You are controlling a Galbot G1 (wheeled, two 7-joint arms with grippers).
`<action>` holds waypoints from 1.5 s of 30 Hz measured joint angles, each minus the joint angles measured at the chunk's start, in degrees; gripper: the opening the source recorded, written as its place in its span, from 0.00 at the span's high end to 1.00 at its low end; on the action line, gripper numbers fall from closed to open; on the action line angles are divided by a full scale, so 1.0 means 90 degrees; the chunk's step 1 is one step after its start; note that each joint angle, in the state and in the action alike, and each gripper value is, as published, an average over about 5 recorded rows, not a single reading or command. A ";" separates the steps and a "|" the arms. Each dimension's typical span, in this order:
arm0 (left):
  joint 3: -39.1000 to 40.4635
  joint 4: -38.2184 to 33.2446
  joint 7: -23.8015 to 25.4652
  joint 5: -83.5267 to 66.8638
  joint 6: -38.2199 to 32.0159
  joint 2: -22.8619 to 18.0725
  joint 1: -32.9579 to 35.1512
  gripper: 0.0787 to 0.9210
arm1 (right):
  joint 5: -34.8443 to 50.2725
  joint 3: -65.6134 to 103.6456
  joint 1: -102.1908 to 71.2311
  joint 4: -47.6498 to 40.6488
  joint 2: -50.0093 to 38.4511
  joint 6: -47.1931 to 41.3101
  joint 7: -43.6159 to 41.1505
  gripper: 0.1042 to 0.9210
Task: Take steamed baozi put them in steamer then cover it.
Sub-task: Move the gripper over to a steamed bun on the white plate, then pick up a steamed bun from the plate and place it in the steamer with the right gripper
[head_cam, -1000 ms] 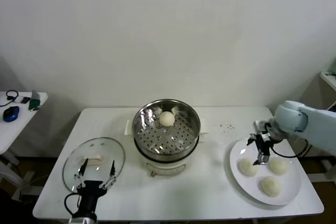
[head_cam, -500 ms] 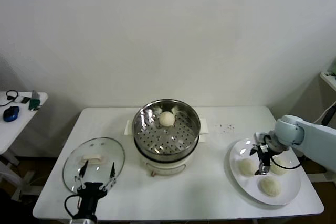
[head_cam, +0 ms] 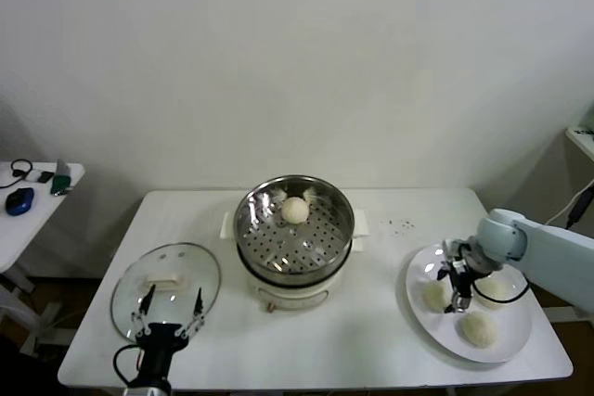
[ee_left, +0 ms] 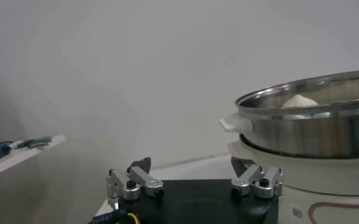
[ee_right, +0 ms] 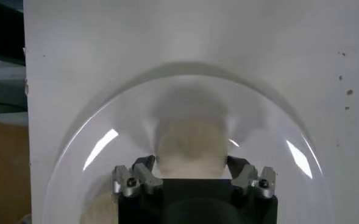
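The steel steamer [head_cam: 294, 229] stands mid-table on its cream base, with one steamed baozi [head_cam: 294, 210] at its far side; that bun's top [ee_left: 299, 100] shows over the rim [ee_left: 307, 119]. Three more baozi lie on a white plate [head_cam: 506, 345]. My right gripper [head_cam: 455, 290] is down on the plate's left baozi [head_cam: 432, 296]. The jaws stand open on both sides of that bun [ee_right: 191, 146], which rests on the plate [ee_right: 94, 152]. The glass cover [head_cam: 165, 282] lies at front left. My left gripper [head_cam: 169, 309] hangs open just in front of it, holding nothing [ee_left: 191, 164].
Two other buns [head_cam: 494, 290] [head_cam: 478, 328] sit close to the right gripper on the plate. Dark crumbs [head_cam: 404, 224] dot the table between steamer and plate. A side table [head_cam: 28, 194] with small items stands at far left. The plate sits near the table's right front corner.
The right gripper has come down and slightly left onto the plate's left baozi, and its jaws have closed only slightly around the bun. The left arm has not moved.
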 measured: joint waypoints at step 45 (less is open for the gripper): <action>0.0345 -0.0249 0.0103 0.0091 -0.0192 0.0108 0.0195 0.12 | 0.4615 -0.2950 0.4978 -0.0472 0.3568 -0.0801 0.0494 0.24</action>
